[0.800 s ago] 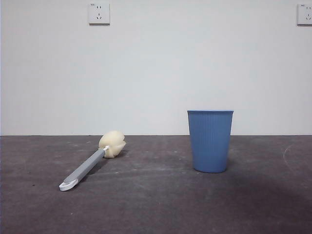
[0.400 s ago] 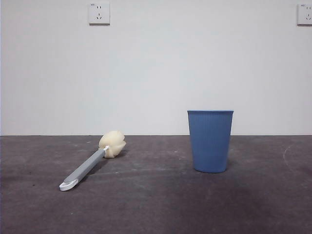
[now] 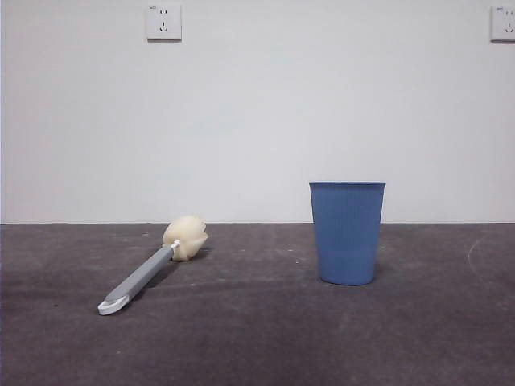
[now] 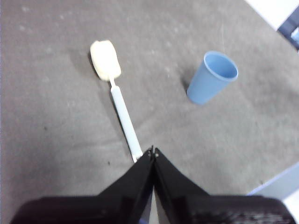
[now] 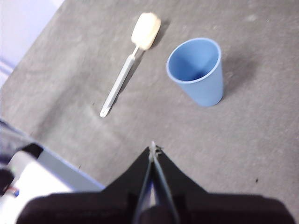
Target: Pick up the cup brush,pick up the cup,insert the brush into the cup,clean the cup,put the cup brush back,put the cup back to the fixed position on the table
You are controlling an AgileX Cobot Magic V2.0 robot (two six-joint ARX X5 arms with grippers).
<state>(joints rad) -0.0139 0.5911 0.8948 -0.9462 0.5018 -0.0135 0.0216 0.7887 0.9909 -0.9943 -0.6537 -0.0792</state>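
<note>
The cup brush (image 3: 151,269) lies flat on the table (image 3: 257,338) at the left, cream sponge head toward the wall, white looped tip toward the front. The blue ribbed cup (image 3: 347,232) stands upright to its right, empty. Both show in the left wrist view, the brush (image 4: 121,109) and the cup (image 4: 212,77), and in the right wrist view, the brush (image 5: 128,65) and the cup (image 5: 197,70). My left gripper (image 4: 153,151) is shut and empty, high above the table, short of the brush. My right gripper (image 5: 153,147) is shut and empty, high above the table near the cup. Neither shows in the front view.
A white wall with two sockets (image 3: 163,22) stands behind the table. The table's pale edge shows in the left wrist view (image 4: 280,184) and in the right wrist view (image 5: 60,168).
</note>
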